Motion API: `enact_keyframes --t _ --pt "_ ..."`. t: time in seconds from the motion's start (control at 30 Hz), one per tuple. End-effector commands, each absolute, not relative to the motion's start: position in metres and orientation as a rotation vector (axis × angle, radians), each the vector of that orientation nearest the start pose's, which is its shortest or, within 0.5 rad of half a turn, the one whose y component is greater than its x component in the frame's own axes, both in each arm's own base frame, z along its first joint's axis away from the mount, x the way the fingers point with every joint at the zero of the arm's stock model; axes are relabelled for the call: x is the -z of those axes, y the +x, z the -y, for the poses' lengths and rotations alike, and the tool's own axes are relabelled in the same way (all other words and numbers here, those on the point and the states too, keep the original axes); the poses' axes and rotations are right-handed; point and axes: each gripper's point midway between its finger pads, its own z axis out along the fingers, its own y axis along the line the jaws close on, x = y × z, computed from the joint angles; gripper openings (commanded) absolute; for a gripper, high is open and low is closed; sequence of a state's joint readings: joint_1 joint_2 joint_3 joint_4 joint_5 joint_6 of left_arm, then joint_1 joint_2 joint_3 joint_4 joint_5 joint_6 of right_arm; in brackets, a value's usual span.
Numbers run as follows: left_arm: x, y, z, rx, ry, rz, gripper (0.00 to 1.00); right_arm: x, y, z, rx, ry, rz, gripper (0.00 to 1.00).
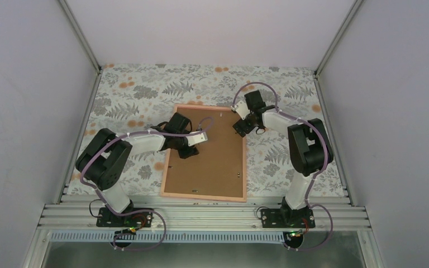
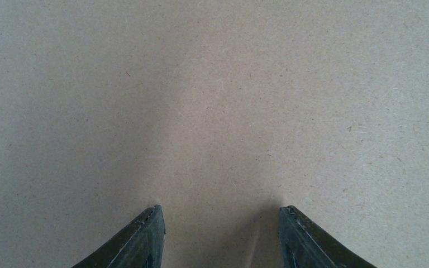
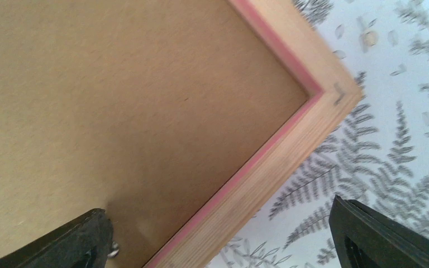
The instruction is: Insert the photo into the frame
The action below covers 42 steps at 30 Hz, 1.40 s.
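The frame [image 1: 245, 167] lies face down on the patterned table, with a plain brown backing board [image 1: 215, 167] filling it. The photo is hidden from every view. My left gripper [image 1: 187, 152] is over the board's upper left part. In the left wrist view it [image 2: 219, 209] is open, its fingertips [image 2: 151, 223] close to the bare board [image 2: 218, 95] with nothing between them. My right gripper [image 1: 239, 129] is at the frame's top right corner. In the right wrist view it [image 3: 219, 207] is wide open, straddling the wooden frame edge [image 3: 290, 145], one finger over the board [image 3: 117, 100] and the other over the cloth.
A fern-and-flower patterned cloth [image 1: 139, 95] covers the table, with white walls and metal posts on three sides. A small metal tab [image 3: 113, 251] sits on the board beside my right gripper's left finger. The arms' bases stand on the rail [image 1: 201, 215] at the near edge.
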<state>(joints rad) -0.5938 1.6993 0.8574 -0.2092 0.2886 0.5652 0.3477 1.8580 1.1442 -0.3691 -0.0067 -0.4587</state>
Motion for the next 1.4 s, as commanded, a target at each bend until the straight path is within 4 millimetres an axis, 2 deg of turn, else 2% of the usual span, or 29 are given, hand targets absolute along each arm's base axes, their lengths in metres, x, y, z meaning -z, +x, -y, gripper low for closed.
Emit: enact_keyframes --t 0.0,0.1,0.27,0.5,0.63,0.93,1.37 --pt "-0.003 0.28 0.247 0.37 1.543 -2.183 0.51 -0.005 0.367 -0.16 -0.09 -1.162 -2.597 0.96" --pt "-0.004 0.28 0.246 0.36 1.543 -2.183 0.51 -0.005 0.374 -0.162 -0.085 -1.152 -2.596 0.96" --pt "-0.003 0.278 0.243 0.348 1.547 -2.18 0.51 0.002 0.37 -0.155 -0.043 -1.169 -2.609 0.96" --pt "-0.003 0.279 0.245 0.359 1.541 -2.181 0.51 0.002 0.361 -0.132 0.094 -1.208 -2.604 0.94" --pt "-0.002 0.278 0.244 0.351 1.546 -2.178 0.51 0.0 0.364 -0.115 0.201 -1.221 -2.591 0.92" --pt "-0.001 0.277 0.242 0.343 1.546 -2.182 0.51 -0.005 0.366 -0.093 0.321 -1.235 -2.574 0.92" --pt "0.0 0.279 0.241 0.335 1.546 -2.187 0.51 -0.016 0.375 -0.084 0.42 -1.248 -2.523 0.91"
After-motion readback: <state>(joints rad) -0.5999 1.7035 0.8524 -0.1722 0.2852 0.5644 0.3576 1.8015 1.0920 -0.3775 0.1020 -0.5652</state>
